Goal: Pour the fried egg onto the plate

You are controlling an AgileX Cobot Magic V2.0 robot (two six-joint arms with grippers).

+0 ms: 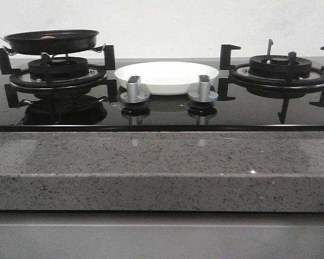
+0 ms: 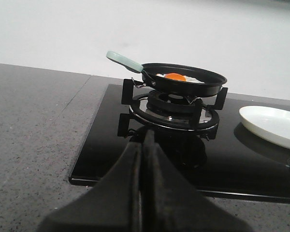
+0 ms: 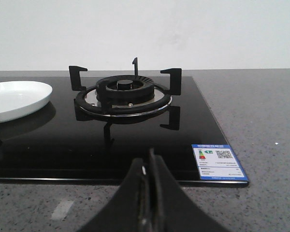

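Note:
The fried egg (image 2: 176, 77), pale with an orange yolk, lies in a black frying pan (image 2: 183, 81) on the left burner; from the front only a sliver of the egg (image 1: 47, 37) shows over the pan's (image 1: 52, 41) rim. The pan's pale green handle (image 2: 124, 61) sticks out to the left. The white plate (image 1: 166, 76) rests on the glass hob between the burners, also seen as the plate (image 2: 270, 124) (image 3: 17, 98). My left gripper (image 2: 146, 137) is shut and empty, short of the hob's front edge. My right gripper (image 3: 150, 157) is shut and empty too.
Two silver knobs (image 1: 134, 89) (image 1: 203, 88) stand in front of the plate. The right burner (image 1: 279, 70) (image 3: 123, 94) carries nothing. A blue label (image 3: 218, 162) sits on the hob's front right corner. Grey speckled counter (image 1: 162, 167) runs along the front.

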